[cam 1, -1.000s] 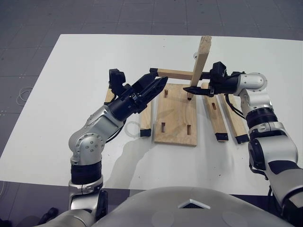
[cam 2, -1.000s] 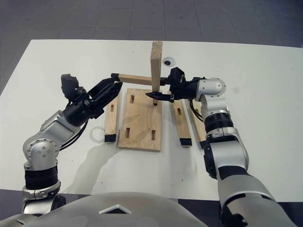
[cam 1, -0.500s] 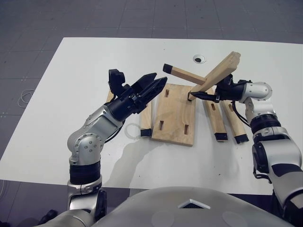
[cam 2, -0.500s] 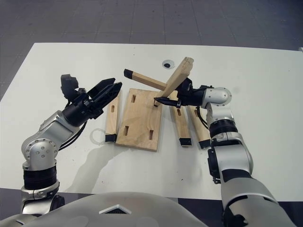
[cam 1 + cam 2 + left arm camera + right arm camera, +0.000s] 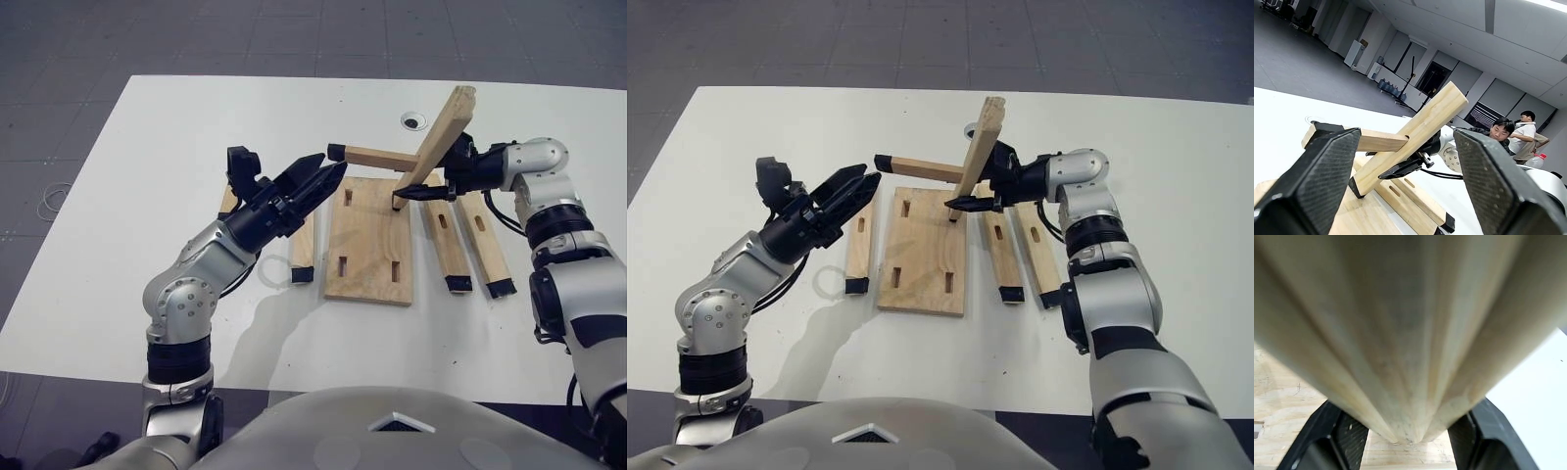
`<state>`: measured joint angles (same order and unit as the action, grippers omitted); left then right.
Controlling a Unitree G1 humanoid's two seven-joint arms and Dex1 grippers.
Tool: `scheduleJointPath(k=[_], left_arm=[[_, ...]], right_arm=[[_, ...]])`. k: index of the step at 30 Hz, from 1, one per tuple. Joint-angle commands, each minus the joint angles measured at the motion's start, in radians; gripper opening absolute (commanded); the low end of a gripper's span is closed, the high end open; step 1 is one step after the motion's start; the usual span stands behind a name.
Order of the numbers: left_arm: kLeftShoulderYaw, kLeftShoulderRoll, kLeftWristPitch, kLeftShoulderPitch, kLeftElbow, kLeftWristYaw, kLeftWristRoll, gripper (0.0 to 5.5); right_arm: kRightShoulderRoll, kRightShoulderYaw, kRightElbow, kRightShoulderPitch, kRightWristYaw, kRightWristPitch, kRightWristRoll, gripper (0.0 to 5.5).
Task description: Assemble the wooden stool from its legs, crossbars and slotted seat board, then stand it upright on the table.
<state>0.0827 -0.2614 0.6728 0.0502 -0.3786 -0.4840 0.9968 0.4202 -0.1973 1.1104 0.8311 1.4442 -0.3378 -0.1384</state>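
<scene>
White table (image 5: 127, 176); seat board (image 5: 367, 250), three loose legs (image 5: 443, 240).

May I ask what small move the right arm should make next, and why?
Probably tilt the pale wooden leg upright: held by the right gripper, it leans with its dark foot at the far-right slot of the slotted wooden seat board.

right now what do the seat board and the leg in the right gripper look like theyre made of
Seat board: pale, matte wood, looks unvarnished; faint grain shows, possibly plywood. Leg in the right gripper: similar light wood with lengthwise grain; its black end may be paint or a cap.
</scene>
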Motion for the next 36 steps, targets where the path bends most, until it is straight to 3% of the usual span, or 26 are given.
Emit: scheduleJointPath(k=[1,5,16,36], left_arm=[[0.0,0.001,0.002,-0.002,-0.012,0.013,-0.011,3.5],[-0.002,-0.003,0.008,-0.005,-0.014,0.013,-0.008,3.5],[0.01,-0.002,0.004,-0.018,-0.027,0.031,-0.003,3.5],[-0.007,0.008,-0.009,-0.006,-0.012,0.02,-0.027,3.5]], right_arm=[[0.004,-0.043,0.111,-0.089,0.025,0.15,0.091,2.03],[-0.013,0.006,0.136,-0.023,0.046,0.315,0.04,2.03],[-0.004,-0.03,0.027,-0.132,-0.019,0.1,0.098,2.03],[0.014,-0.124,-0.115,-0.233,-0.107,0.091,0.161,2.07]])
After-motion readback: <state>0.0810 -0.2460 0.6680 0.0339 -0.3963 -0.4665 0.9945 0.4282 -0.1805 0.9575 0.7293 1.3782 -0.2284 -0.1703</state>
